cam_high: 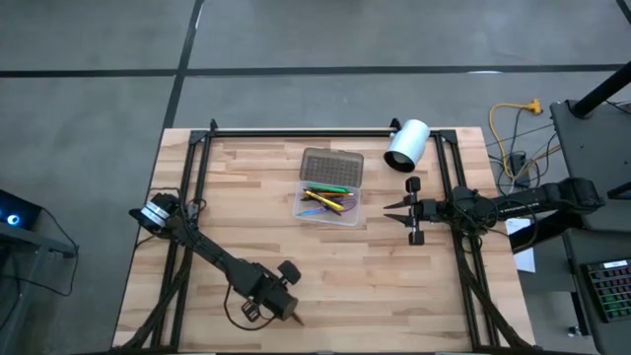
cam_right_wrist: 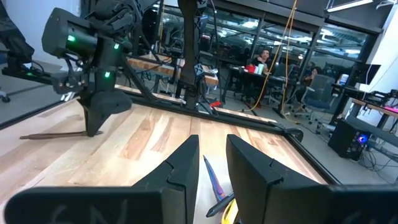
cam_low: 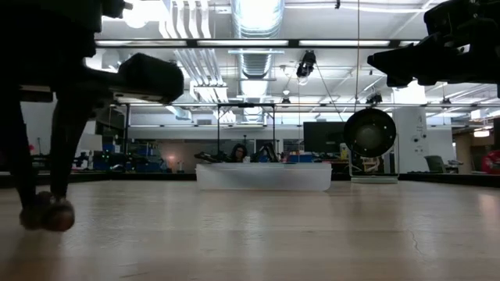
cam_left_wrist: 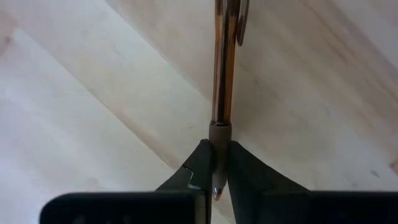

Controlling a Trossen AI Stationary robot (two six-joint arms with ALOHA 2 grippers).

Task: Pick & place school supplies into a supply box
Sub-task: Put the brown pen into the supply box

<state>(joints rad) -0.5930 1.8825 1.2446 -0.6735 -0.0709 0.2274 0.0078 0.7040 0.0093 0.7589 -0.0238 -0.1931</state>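
The left gripper (cam_left_wrist: 216, 163) pinched a brown pen (cam_left_wrist: 224, 68) by its tip, low on the table (cam_high: 394, 286), for carrying to the box (cam_high: 329, 200); the right gripper (cam_high: 398, 208) waited open beside it.

Even overhead light falls on the wooden table (cam_high: 256, 227) in the high view, with only faint soft shadows under the arms. In the low view, ceiling lights (cam_low: 258, 16) glare white against a dim room, both arms read as near-black silhouettes, and the tabletop close to the lens is blurred. The left wrist view is bright and washed out, the brown pen (cam_left_wrist: 224, 68) fairly sharp while the dark fingers (cam_left_wrist: 186, 180) are soft; the right wrist view bends straight lines near its edges.
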